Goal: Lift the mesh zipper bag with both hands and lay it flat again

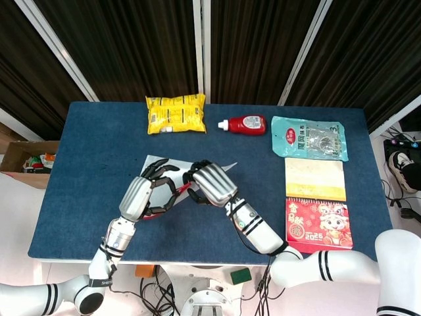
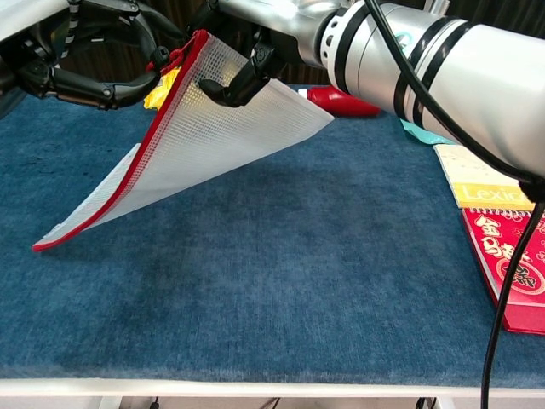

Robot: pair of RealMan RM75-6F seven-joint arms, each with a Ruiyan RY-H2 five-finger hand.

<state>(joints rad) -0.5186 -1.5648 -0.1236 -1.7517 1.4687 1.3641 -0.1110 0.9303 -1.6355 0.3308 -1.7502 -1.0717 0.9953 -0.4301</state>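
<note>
The mesh zipper bag (image 2: 213, 119), white mesh with a red zipper edge, hangs tilted over the blue table (image 2: 281, 273). Its top corner is raised, and its lower left corner still touches the cloth. My right hand (image 2: 247, 68) pinches the bag near the raised corner. My left hand (image 2: 94, 68) holds the red edge beside it, at the zipper pull. In the head view the left hand (image 1: 141, 194) and right hand (image 1: 212, 184) meet above the bag (image 1: 152, 162), which they mostly hide.
Along the far edge lie a yellow snack bag (image 1: 175, 113), a red sauce bottle (image 1: 245, 124) and a teal packet (image 1: 309, 138). A yellow booklet (image 1: 314, 179) and a red booklet (image 1: 319, 225) sit at the right. A cardboard box (image 1: 26, 161) stands off the table's left.
</note>
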